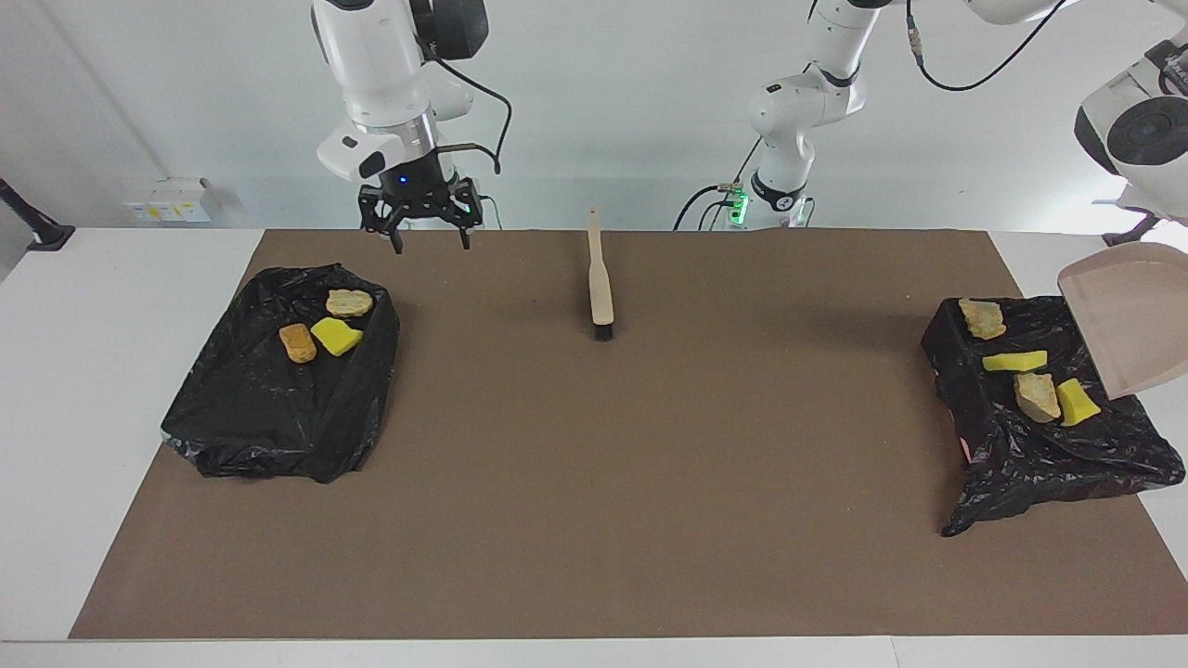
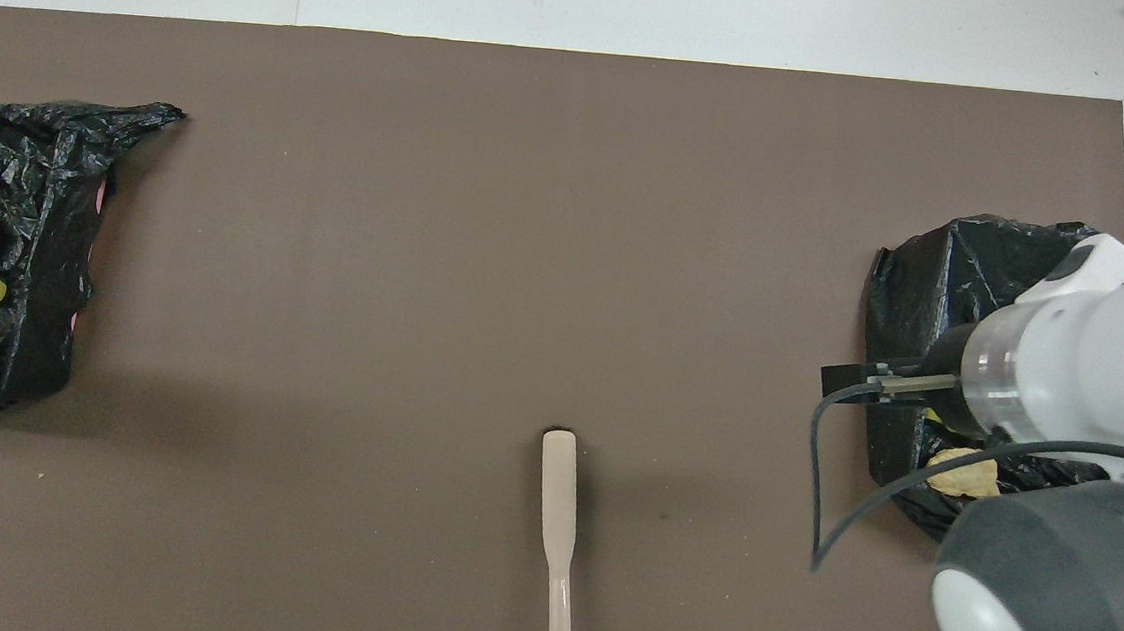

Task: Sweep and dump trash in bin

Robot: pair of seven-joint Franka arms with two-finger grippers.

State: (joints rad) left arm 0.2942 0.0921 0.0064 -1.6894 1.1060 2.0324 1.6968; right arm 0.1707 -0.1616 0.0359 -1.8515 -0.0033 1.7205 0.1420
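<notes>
Two bins lined with black bags stand on the brown mat. The bin at the right arm's end (image 1: 278, 399) holds a tan lump (image 1: 349, 302), an orange-brown lump (image 1: 297, 342) and a yellow sponge chunk (image 1: 336, 336). The bin at the left arm's end (image 1: 1049, 464) holds two tan lumps (image 1: 982, 318) and two yellow chunks (image 1: 1014, 361). A beige dustpan (image 1: 1128, 315) hangs tilted over that bin's edge; the left gripper is out of view. My right gripper (image 1: 430, 237) is open and empty, in the air over the mat by its own bin.
A beige brush (image 1: 601, 278) lies on the mat midway between the arms, near the robots, bristles pointing away from them; it also shows in the overhead view (image 2: 558, 516). In the overhead view the right arm's wrist (image 2: 1070, 356) covers much of its bin.
</notes>
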